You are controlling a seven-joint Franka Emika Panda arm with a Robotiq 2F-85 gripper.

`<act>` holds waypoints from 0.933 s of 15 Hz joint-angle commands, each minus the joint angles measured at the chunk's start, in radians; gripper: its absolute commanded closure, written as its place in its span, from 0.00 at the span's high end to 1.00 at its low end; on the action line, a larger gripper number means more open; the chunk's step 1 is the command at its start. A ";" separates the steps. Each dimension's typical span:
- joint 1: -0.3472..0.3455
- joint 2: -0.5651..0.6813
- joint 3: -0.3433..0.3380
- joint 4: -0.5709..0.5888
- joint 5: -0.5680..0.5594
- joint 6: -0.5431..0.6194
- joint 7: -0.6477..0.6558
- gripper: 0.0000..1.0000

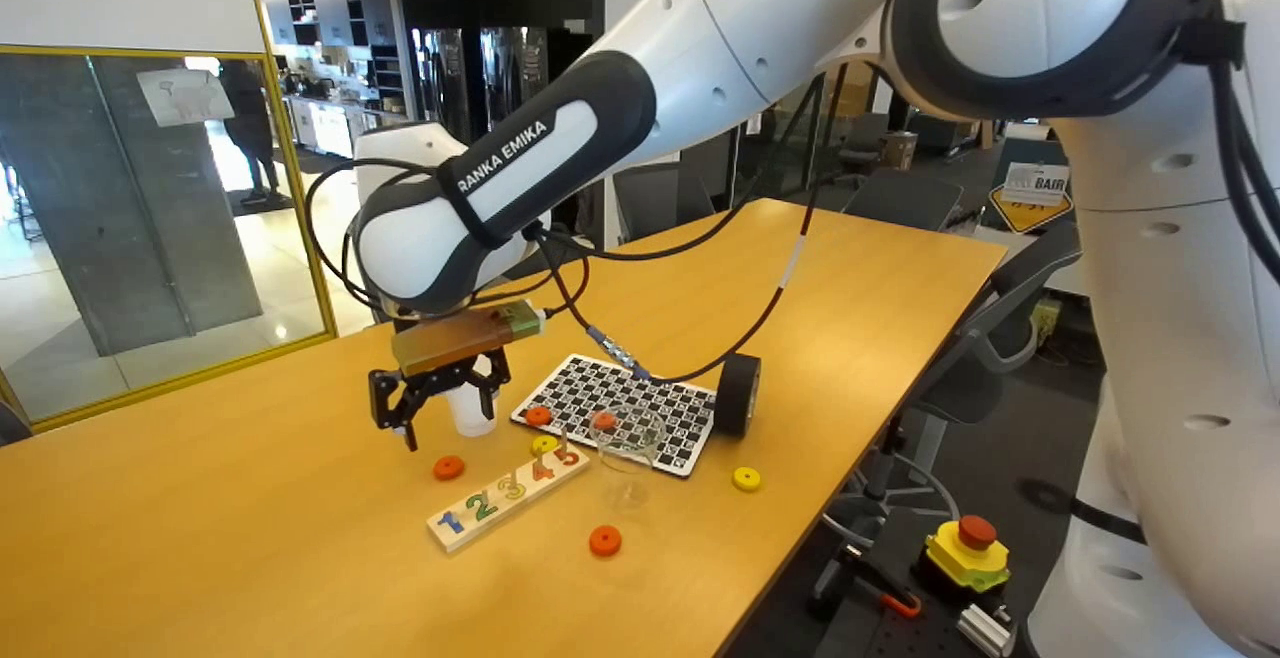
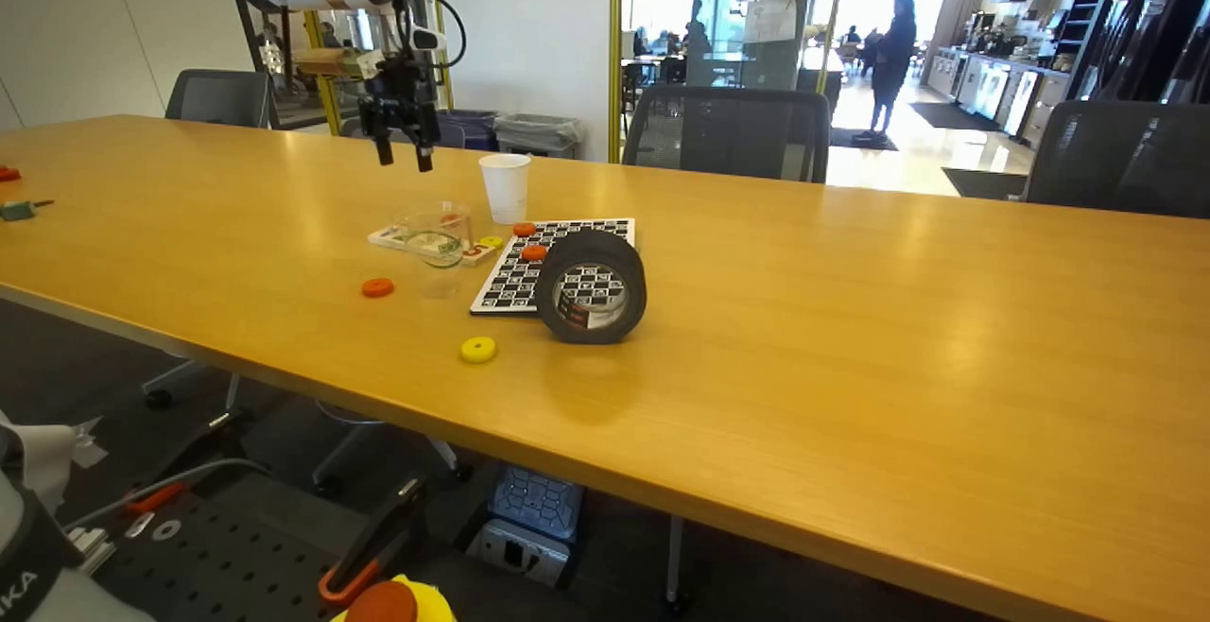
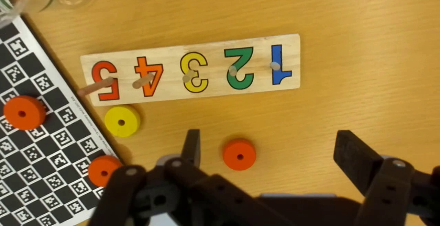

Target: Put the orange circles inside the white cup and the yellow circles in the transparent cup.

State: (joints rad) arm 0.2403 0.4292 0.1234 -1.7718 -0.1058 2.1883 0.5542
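My gripper (image 1: 449, 428) is open and empty, above the table. In the wrist view its fingers (image 3: 268, 138) stand wide apart, with an orange circle (image 3: 239, 154) on the table below, nearer the left finger. Two more orange circles (image 3: 24, 112) (image 2: 524, 229) lie on the checkered board, and another orange circle (image 1: 605, 540) lies near the transparent cup (image 1: 627, 468). One yellow circle (image 3: 122, 121) lies beside the number board; another yellow circle (image 2: 478, 350) lies near the table edge. The white cup (image 2: 506, 189) stands upright, partly hidden behind the gripper in an exterior view (image 1: 472, 416).
A wooden number board (image 3: 190, 71) with upright pegs lies between the cups. A black-and-white checkered board (image 1: 590, 378) lies flat beside it. A black tape roll (image 2: 592, 324) stands on edge at that board's corner. A small green object (image 2: 19, 211) lies farther off.
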 commanded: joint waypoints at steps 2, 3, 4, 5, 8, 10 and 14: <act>0.033 0.128 -0.051 0.146 0.006 -0.006 0.017 1.00; 0.034 0.150 -0.060 0.164 0.007 0.005 0.019 1.00; 0.033 0.168 -0.066 0.183 0.012 0.007 0.016 1.00; 0.031 0.185 -0.069 0.198 0.018 0.010 0.011 1.00; 0.034 0.228 -0.083 0.233 0.025 0.016 0.017 1.00; 0.034 0.256 -0.089 0.251 0.029 0.022 0.017 1.00; 0.035 0.290 -0.095 0.268 0.042 0.049 0.021 1.00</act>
State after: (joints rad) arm 0.2552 0.6834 0.0502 -1.5535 -0.0896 2.2155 0.5598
